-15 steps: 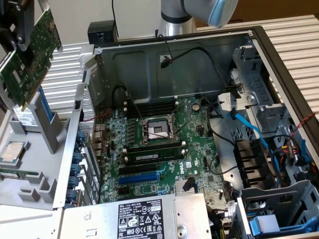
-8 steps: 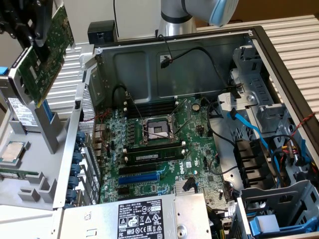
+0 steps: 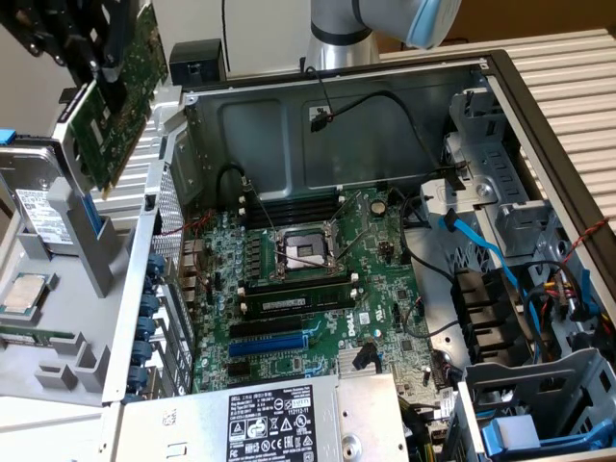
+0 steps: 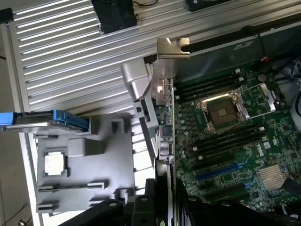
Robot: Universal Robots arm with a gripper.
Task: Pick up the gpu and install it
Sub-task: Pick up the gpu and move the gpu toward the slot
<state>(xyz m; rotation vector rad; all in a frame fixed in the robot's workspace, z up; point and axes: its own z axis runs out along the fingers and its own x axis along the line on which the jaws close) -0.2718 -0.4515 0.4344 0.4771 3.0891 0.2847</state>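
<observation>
You have the tool (image 3: 91,48) clamped on the gpu (image 3: 120,120) at the exterior view's upper left, card held edge-down just outside the case (image 3: 279,135), likely to keep its connector facing the motherboard (image 3: 385,289).

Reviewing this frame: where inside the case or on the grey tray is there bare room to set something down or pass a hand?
Free: the motherboard around the blue slots, between CPU socket and power supply; the grey tray between its loose CPU and the case wall. Crowded: cables beside the drive cages.
</observation>
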